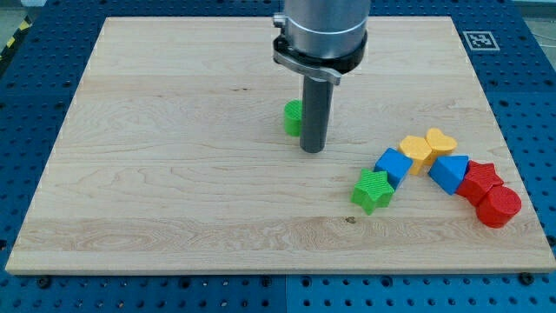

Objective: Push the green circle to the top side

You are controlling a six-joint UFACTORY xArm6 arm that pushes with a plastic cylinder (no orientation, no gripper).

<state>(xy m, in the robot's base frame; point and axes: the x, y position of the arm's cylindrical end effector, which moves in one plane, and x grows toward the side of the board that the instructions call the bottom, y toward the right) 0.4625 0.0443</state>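
The green circle [293,117] sits near the middle of the wooden board [174,174], partly hidden behind my rod. My tip [314,149] rests on the board just right of and slightly below the green circle, close to it or touching it; I cannot tell which. The arm's grey body comes down from the view's top.
A cluster of blocks lies at the lower right: a green star [373,189], a blue cube [393,164], a yellow block [417,151], a yellow heart [440,141], a blue block [449,172], a red star [482,180] and a red cylinder [499,207].
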